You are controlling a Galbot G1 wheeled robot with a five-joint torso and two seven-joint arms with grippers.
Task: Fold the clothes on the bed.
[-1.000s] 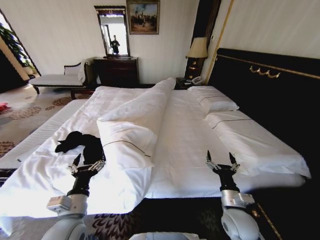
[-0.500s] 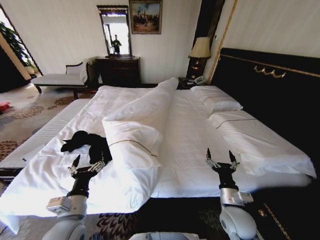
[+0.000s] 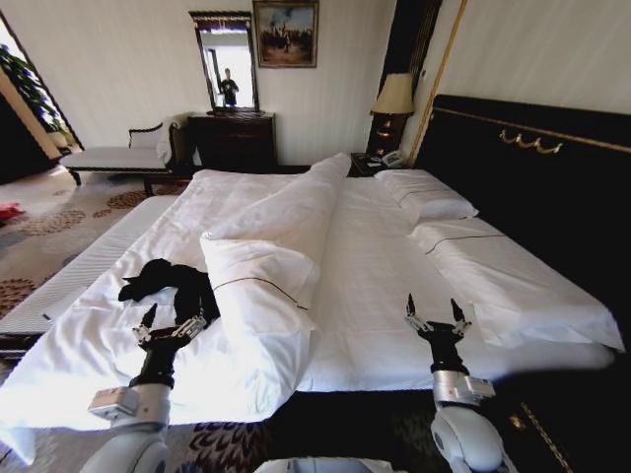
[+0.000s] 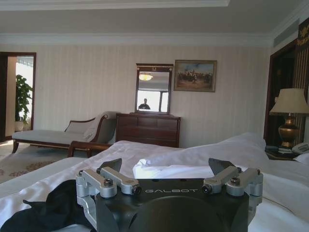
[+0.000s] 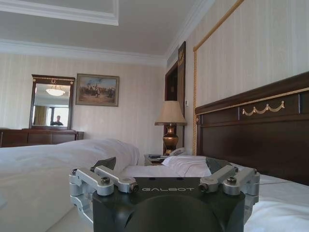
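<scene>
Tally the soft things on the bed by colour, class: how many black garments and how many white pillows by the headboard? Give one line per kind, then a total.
Black T-shirt, crumpled on the bed ahead of the left gripper: 1
White pillows by the headboard: 2
Total: 3

Left gripper [image 4: 170,169], black with grey metal finger links, sits low over the white-sheeted bed [image 4: 203,157], fingers spread wide and empty. A crumpled black cotton T-shirt [image 4: 48,212] lies on the sheet beside it. Beyond: dark wooden dresser [image 4: 147,129], framed mirror [image 4: 153,89].
</scene>
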